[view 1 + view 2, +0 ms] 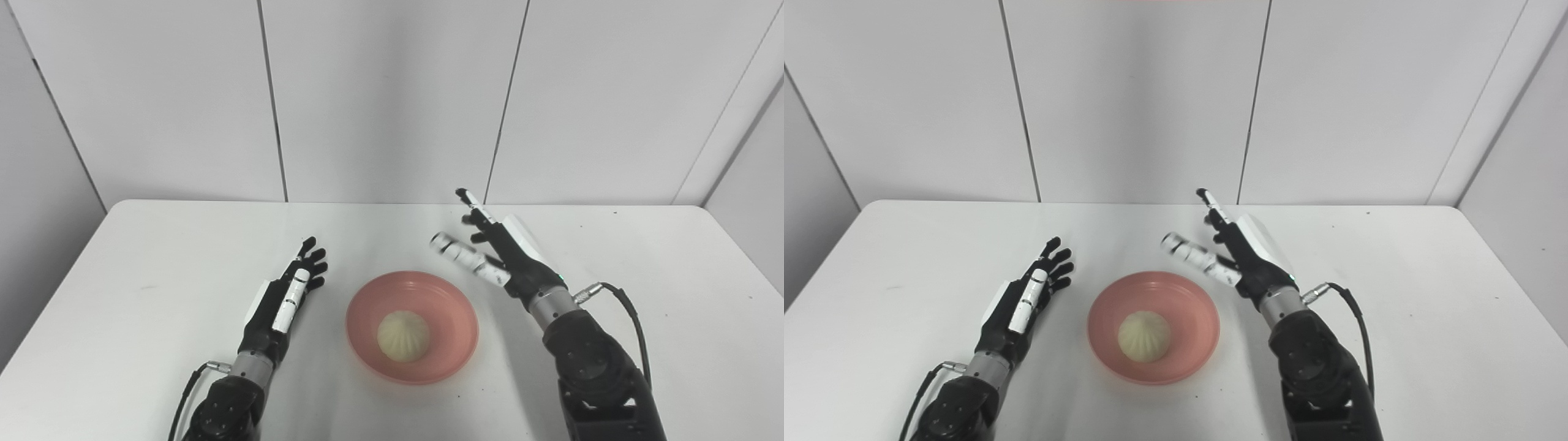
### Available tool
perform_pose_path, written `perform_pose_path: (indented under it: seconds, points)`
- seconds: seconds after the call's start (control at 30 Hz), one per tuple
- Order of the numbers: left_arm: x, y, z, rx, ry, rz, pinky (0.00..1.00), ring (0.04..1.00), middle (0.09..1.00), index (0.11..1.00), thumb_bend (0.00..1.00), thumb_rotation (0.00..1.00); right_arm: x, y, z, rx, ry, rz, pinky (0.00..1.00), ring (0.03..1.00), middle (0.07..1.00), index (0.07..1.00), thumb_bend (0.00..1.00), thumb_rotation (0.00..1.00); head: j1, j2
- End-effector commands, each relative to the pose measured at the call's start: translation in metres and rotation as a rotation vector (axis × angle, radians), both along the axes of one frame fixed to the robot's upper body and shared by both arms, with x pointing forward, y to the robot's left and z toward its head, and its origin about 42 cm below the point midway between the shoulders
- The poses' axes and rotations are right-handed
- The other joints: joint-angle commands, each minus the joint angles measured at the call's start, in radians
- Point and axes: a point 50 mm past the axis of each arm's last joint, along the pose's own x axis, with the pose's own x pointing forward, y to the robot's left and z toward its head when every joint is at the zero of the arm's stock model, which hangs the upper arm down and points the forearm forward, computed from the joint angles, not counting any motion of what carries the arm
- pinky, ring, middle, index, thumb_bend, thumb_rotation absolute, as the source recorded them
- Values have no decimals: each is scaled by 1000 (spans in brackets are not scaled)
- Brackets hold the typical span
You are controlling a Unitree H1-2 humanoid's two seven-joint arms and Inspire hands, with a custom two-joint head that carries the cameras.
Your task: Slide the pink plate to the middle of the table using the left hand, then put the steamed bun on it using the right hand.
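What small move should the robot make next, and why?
Probably only draw both hands back: the bun already lies on the pink plate mid-table, and the left hand and right hand are open, holding nothing.

my two head cams side by side, looking down over my table (153, 257), near-identical overlapping views, right one shifted a bit

Readable text, labels, brands, numbers, signs: none found. I can read nothing on my hands, the plate, the table or the wall panels.
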Motion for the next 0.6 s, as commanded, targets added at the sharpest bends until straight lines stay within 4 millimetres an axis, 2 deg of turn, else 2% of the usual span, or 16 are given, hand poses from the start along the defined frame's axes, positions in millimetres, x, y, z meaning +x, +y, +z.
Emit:
perform_pose_path:
  seconds: [0.0, 0.07, 0.2, 0.33, 0.43, 0.57]
  points:
    - [-36, -1, -54, 0, 195, -23, 898, 918, 945, 957, 473, 1000, 3, 3, 11, 216, -177, -7, 999, 1000, 1000, 1000, 565, 1000, -1, -2]
    - [-36, 1, -54, -1, 193, -20, 904, 921, 948, 958, 471, 1000, 3, 2, 5, 357, -238, -43, 1000, 1000, 1000, 1000, 508, 1000, -4, -3]
    - [-37, 2, -53, 2, 184, -15, 910, 925, 951, 961, 465, 1000, 3, -3, -5, 444, -286, -70, 1000, 1000, 1000, 1000, 484, 1000, -7, -4]
    - [-38, 3, -52, -5, 181, -6, 918, 930, 956, 965, 464, 1000, 5, -8, -13, 465, -253, -68, 1000, 1000, 1000, 1000, 441, 1000, -7, -4]
    - [-39, 3, -52, -12, 178, 1, 930, 941, 965, 970, 472, 1000, 7, -12, -22, 470, -220, -81, 1000, 1000, 1000, 1000, 318, 1000, -8, -3]
    - [-41, 1, -48, -28, 172, 9, 943, 951, 975, 979, 456, 1000, 8, -17, -41, 484, -124, -85, 1000, 1000, 1000, 1000, 298, 1000, -2, -2]
